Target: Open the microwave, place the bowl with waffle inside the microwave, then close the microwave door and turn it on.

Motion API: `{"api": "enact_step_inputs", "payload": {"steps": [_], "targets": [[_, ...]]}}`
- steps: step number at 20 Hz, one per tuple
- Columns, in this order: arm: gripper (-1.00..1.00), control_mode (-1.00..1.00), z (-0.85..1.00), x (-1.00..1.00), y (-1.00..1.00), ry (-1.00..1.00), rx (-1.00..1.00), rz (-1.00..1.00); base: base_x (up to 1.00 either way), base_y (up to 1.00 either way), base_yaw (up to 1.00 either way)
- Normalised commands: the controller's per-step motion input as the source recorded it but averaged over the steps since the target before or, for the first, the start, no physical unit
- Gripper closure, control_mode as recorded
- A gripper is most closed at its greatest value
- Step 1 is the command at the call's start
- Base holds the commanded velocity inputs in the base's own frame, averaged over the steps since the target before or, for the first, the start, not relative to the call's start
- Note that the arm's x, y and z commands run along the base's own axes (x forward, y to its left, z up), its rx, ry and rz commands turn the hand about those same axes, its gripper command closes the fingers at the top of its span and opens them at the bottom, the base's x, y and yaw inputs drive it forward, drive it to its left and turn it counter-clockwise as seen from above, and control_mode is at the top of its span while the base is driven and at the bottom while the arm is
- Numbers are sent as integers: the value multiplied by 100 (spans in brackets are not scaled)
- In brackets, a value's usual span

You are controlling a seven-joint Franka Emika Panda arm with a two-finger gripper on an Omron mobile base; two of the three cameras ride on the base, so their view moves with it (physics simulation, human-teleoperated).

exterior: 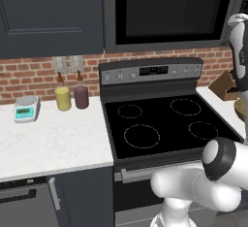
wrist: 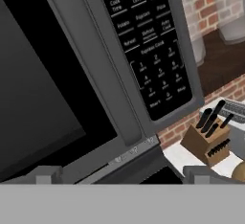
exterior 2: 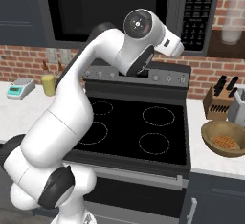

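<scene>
**Door not yet opened, bowl waiting on the counter**

The microwave (exterior 2: pixel 129 12) hangs above the stove (exterior 2: pixel 136 129), and the microwave door (wrist: pixel 43 84) sits flush with the frame, its black glass window dark; nothing of the pale cavity shows. So the first step, as I judge it, is not done. In the hand view the camera looks at the door's right edge and the button panel (wrist: pixel 148 50) beside it, which suggests the arm is lining up on that edge to pull the door open.

The bowl (exterior 2: pixel 225 139), with the waffle (exterior 2: pixel 226 142) lying inside it, stands on the white counter (exterior 2: pixel 206 156) to the right of the stove, just in front of the knife block (exterior 2: pixel 220 101) and well apart from the microwave. Nothing touches it.

The gripper (wrist: pixel 124 175) shows at the bottom of the hand view as two grey finger tips set wide apart with nothing between them, so the fingers are released.

Everything is left: opening the door, carrying the bowl in, closing the door, pressing start.
</scene>
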Motion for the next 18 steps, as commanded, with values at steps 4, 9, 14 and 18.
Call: {"api": "enact_step_inputs", "payload": {"steps": [4, 9, 14, 18], "targets": [[-100, -100, 0, 43, -10, 0, 0, 0, 0, 0, 0], [-100, -100, 0, 34, -18, 0, 0, 1, 0, 0, 0], [-100, -100, -2, 28, -29, 0, 0, 4, 0, 0, 0], [-100, -100, -9, 24, -14, 0, 0, 3, 0, 0, 0]]}}
